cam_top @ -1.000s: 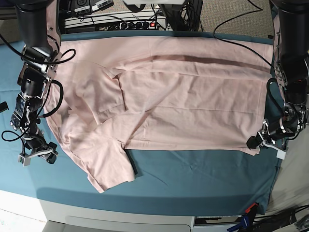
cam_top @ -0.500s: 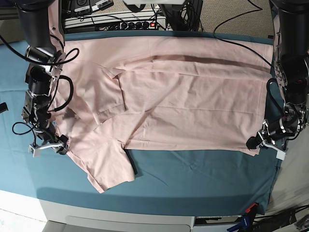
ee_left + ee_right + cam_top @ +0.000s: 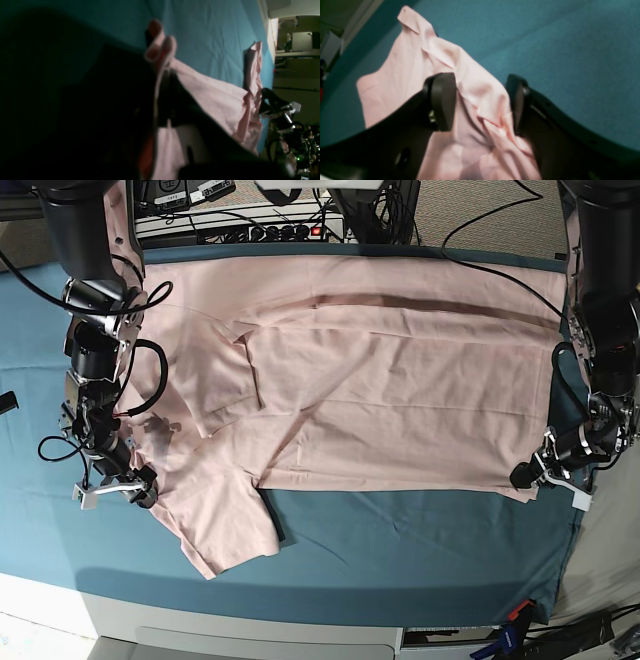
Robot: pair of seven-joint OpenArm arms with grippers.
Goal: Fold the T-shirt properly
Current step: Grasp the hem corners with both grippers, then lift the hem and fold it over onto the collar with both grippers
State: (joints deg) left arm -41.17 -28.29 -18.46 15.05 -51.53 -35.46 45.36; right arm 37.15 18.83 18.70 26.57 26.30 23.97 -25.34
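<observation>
On the table: T-shirt [image 3: 400, 390] is lying spread flat on the teal cloth [image 3: 420, 550], plain pink side up, reaching nearly from one end of the table to the other.
Shirt layout: one sleeve [image 3: 232, 525] is sticking out toward the near edge on the base view's left; a second fold of fabric is lying doubled over the body just above it.
Left gripper [image 3: 535, 472]: sitting at the near corner of the shirt on the base view's right — jaws are clamped on a bunched bit of hem. Left wrist view is showing pink fabric [image 3: 160, 47] poking out past the dark fingers, the rest of the shirt trailing away over the cloth.
Right gripper [image 3: 112, 490]: sitting at the shirt's edge on the base view's left, beside the sleeve — jaws are standing wide apart.
Right wrist view: both dark fingers [image 3: 442, 100] are straddling a rumpled ridge of pink fabric [image 3: 480, 112]; the ridge is lying between them and neither pad is squeezing it.
Cloth: showing bare along the near edge, below the shirt.
Background: cables and a power strip [image 3: 240, 225] are sitting beyond the far edge.
</observation>
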